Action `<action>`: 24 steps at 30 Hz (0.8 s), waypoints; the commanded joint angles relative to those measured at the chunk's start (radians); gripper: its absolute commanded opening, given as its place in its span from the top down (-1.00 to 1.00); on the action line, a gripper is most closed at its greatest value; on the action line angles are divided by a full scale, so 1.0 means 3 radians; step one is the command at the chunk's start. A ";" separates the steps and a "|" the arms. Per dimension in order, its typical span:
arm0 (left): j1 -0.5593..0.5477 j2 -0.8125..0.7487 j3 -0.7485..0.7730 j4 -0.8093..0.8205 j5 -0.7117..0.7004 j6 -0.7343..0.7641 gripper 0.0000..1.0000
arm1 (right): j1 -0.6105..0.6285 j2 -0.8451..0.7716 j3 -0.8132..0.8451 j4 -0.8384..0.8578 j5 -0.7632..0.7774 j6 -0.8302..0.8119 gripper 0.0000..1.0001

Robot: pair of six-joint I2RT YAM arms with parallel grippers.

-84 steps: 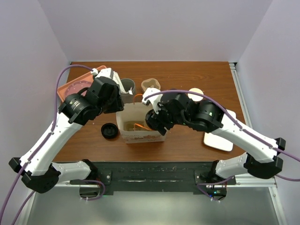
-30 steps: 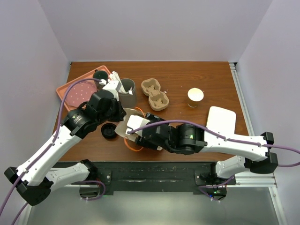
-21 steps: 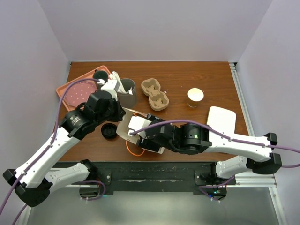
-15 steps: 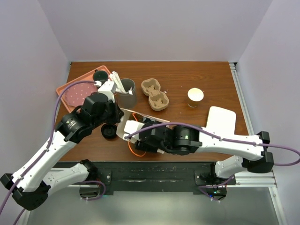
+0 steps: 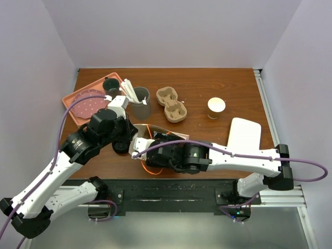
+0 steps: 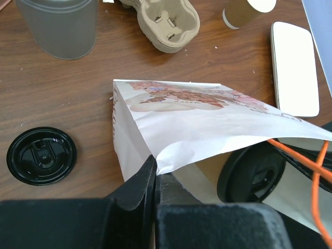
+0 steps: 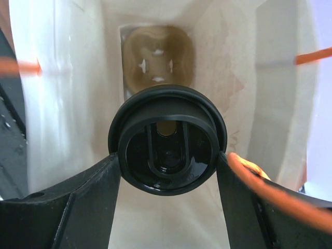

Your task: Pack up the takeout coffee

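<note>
A white paper bag point(image 5: 141, 140) with orange handles point(image 5: 150, 168) lies tipped over at the table's front middle. My left gripper point(image 6: 154, 166) is shut on the edge of its mouth, holding it open. My right gripper point(image 7: 167, 155) reaches inside the bag point(image 7: 67, 93), shut on a black-lidded cup point(image 7: 167, 140); only the lid shows, also from the left wrist point(image 6: 251, 179). A cardboard cup carrier point(image 7: 157, 62) sits at the bag's bottom beyond the cup. A tan takeout coffee point(image 5: 216, 106) with no lid stands apart at the back right.
A loose black lid point(image 6: 41, 155) lies left of the bag. Behind it stand a grey tumbler with white utensils point(image 5: 140, 101) and a second cup carrier point(image 5: 172, 104). A pink tray point(image 5: 83, 106) with a dark mug point(image 5: 110, 84) sits at the back left, a white plate point(image 5: 244, 136) at the right.
The bag has tipped further toward the near edge. My right gripper has moved left and deeper into it with the cup. My left arm has shifted nearer, still gripping the bag's edge.
</note>
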 commanded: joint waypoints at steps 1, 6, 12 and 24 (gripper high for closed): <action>-0.0005 -0.0128 -0.0078 0.0284 0.0158 0.0115 1.00 | 0.0011 0.0071 -0.0113 0.0128 0.0156 -0.0146 0.48; -0.0005 -0.0292 -0.0149 0.0397 0.0102 0.0089 1.00 | 0.0011 0.0071 -0.0149 0.0149 0.0247 -0.0085 0.49; -0.0010 -0.0338 -0.0241 0.0397 0.0184 0.0084 1.00 | 0.0016 -0.0153 -0.0516 0.0374 0.0442 -0.0141 0.51; -0.0005 -0.0589 -0.0573 0.0633 0.0399 0.0222 1.00 | 0.0005 -0.0450 -0.1054 0.0660 0.0610 -0.0146 0.54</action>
